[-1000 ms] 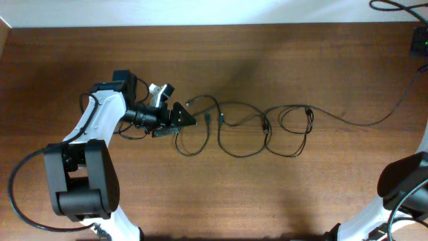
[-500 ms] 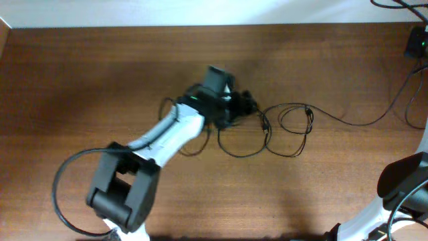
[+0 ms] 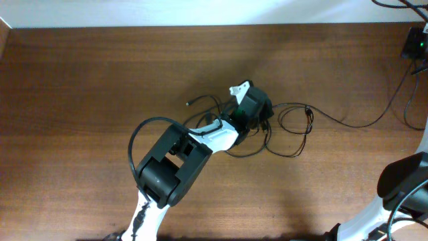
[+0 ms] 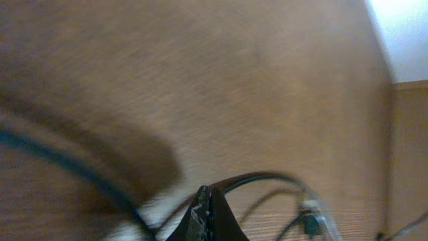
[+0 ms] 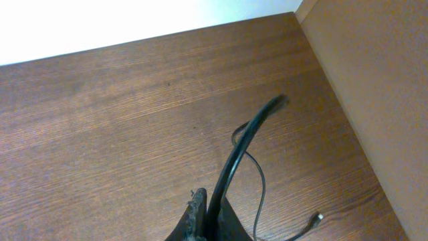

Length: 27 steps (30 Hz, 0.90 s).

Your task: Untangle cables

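**Clenched left gripper (image 3: 261,112) set among cables (image 3: 308,115)**

The left gripper's fingers (image 4: 212,222) are pressed together at the middle of the table (image 3: 80,80), where the cables are looped. Whether a cord is pinched cannot be told. The right gripper (image 5: 200,213) is shown closed too.

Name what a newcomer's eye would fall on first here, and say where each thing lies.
The white and black left arm stretches from the near edge to the middle of the brown table, its hand shut over the tangled cables. One thin cable trails off to the right.
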{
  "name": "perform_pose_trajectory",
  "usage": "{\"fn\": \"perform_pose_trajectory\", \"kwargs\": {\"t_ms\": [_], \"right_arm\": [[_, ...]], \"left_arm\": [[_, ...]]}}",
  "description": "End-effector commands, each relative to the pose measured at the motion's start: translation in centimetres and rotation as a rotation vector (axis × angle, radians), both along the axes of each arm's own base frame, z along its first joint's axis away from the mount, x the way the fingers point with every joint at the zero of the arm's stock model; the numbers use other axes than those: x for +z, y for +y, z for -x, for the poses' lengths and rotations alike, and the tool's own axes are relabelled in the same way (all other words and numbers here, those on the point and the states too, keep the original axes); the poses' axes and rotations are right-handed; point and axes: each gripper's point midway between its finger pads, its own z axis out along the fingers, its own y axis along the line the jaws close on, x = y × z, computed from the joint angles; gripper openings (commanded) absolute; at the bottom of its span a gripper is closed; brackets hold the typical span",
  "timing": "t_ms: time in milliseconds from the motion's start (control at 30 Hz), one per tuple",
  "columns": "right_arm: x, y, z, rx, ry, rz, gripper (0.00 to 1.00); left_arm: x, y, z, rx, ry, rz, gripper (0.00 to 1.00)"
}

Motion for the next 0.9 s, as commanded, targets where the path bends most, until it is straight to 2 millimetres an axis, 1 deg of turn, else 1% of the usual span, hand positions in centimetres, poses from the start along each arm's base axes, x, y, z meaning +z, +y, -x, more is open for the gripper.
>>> {"fn": "perform_pose_trajectory", "kwargs": {"t_ms": [0,67,133,200,233,267,300,333,367,400,433,467,500,533,567,600,633,667,700,733,800,867], "right_arm": [[1.2,0.4,0.1,0.0,-0.028,-0.002,0.04],[1.2,0.4,0.1,0.0,-0.028,-0.003,0.04],[1.1,0.4,0.2,0.0,-0.026,-0.003,0.04],[1.3,0.2,0.1,-0.017,-0.04,-0.006,0.04],[2.0,-0.5,-0.3,-0.071,-0.089,-0.012,0.04],[3.1,-1.0,-0.7,-0.084,-0.135,-0.004,0.04],[5.3,-1.5,-1.4,-0.087,-0.204,0.022,0.04],[8.2,-1.9,-1.9,-0.095,-0.29,0.046,0.04],[10.5,-2.3,-2.1,-0.107,-0.357,0.056,0.04],[14.6,-2.6,-2.1,-0.114,-0.466,0.087,0.04],[18.5,-3.0,-1.5,-0.131,-0.556,0.133,0.04],[22.1,-3.9,-0.1,-0.193,-0.627,0.196,0.04],[24.1,-4.7,1.2,-0.256,-0.66,0.241,0.04],[26.5,-6.4,3.7,-0.379,-0.697,0.312,0.04],[27.3,-7.7,5.3,-0.458,-0.704,0.351,0.04],[27.4,-8.2,5.9,-0.482,-0.7,0.361,0.04],[26.9,-9.1,6.6,-0.504,-0.674,0.365,0.04],[26.0,-9.8,7.1,-0.525,-0.647,0.355,0.04],[24.8,-10.6,7.4,-0.553,-0.627,0.324,0.04],[23.6,-11.0,7.2,-0.542,-0.601,0.301,0.04],[20.3,-11.2,5.4,-0.451,-0.529,0.256,0.04],[17.3,-11.9,4.8,-0.429,-0.456,0.252,0.04]], "left_arm": [[-1.5,2.3,-0.3,0.028,0.07,-0.043,0.0],[-3.0,3.8,0.6,0.03,0.152,-0.083,0.0],[-4.8,5.7,2.1,0.031,0.266,-0.137,0.0],[-6.5,8.3,4.0,0.049,0.392,-0.206,0.0],[-7.1,10.0,5.0,0.069,0.458,-0.248,0.0],[-7.4,11.5,5.7,0.089,0.51,-0.278,0.0],[-7.4,13.0,6.1,0.079,0.539,-0.315,0.0],[-6.9,13.7,6.0,0.027,0.523,-0.339,0.0],[-6.4,13.6,5.8,-0.033,0.499,-0.343,0.0],[-5.4,13.3,5.6,-0.135,0.458,-0.334,0.0],[-4.7,13.1,5.5,-0.212,0.422,-0.331,0.0],[-3.9,13.7,5.4,-0.267,0.395,-0.346,0.0],[-3.7,14.4,5.5,-0.273,0.395,-0.365,0.0],[-3.6,15.7,5.6,-0.277,0.407,-0.396,0.0],[-3.7,17.1,5.9,-0.278,0.429,-0.431,0.0],[-3.9,18.1,6.1,-0.272,0.448,-0.454,0.0],[-4.1,19.5,6.3,-0.26,0.473,-0.482,0.0],[-4.2,20.6,6.4,-0.239,0.498,-0.502,0.0],[-4.3,21.8,6.5,-0.217,0.521,-0.516,0.0],[-4.4,22.8,6.4,-0.195,0.538,-0.512,0.0],[-4.4,24.1,6.0,-0.164,0.55,-0.504,0.0],[-4.4,24.4,5.9,-0.155,0.553,-0.501,0.0]]}}
